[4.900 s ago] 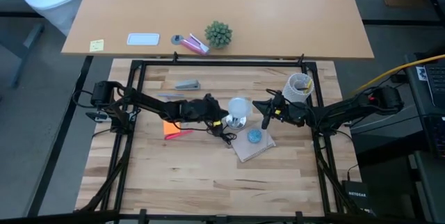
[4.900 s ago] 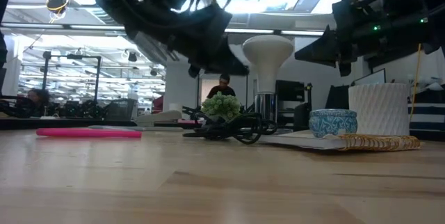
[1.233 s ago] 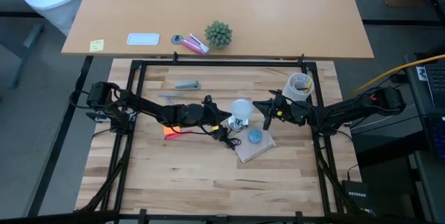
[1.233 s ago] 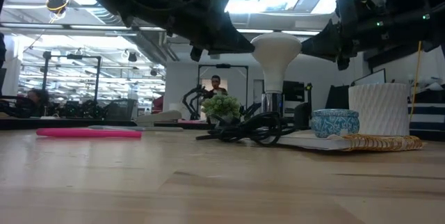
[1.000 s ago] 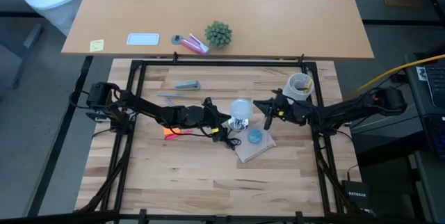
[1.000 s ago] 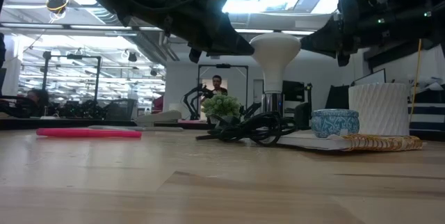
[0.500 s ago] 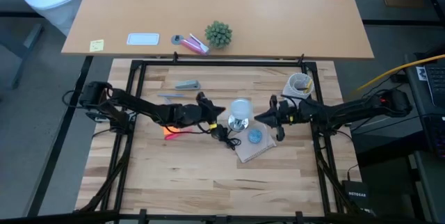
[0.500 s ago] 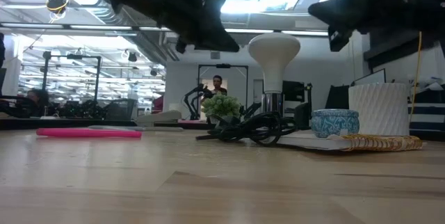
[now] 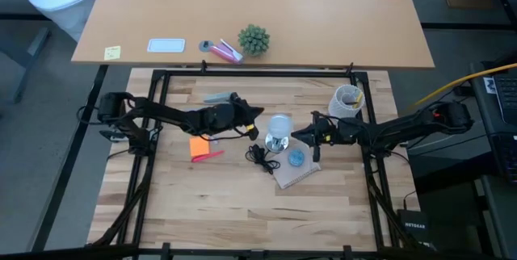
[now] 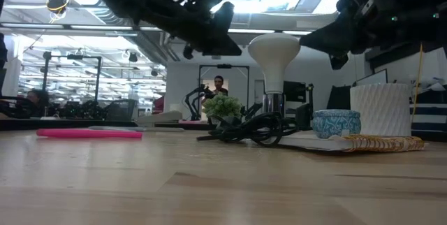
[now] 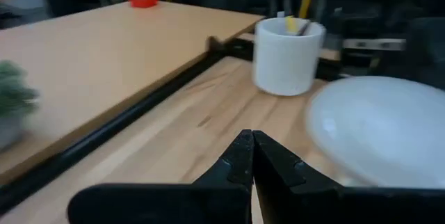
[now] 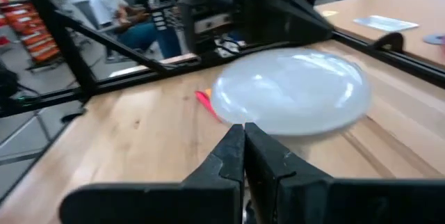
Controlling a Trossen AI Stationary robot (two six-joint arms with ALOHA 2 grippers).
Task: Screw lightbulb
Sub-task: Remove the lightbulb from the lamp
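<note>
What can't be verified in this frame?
- Lightbulb seating: low view, its base is hidden behind the black cord.
- Left pincer and right pincer: low view, arms are backlit silhouettes.
- Cup contents: left wrist view, partly hidden by its wall.

on the table are counted one lightbulb (image 9: 279,125), one white cup (image 9: 348,98), one blue round blob (image 9: 296,158), one pink marker (image 9: 208,156), one orange note (image 9: 199,145) and one black cord (image 9: 262,159). two grippers are seen, left gripper (image 9: 257,112) and right gripper (image 9: 296,133).
</note>
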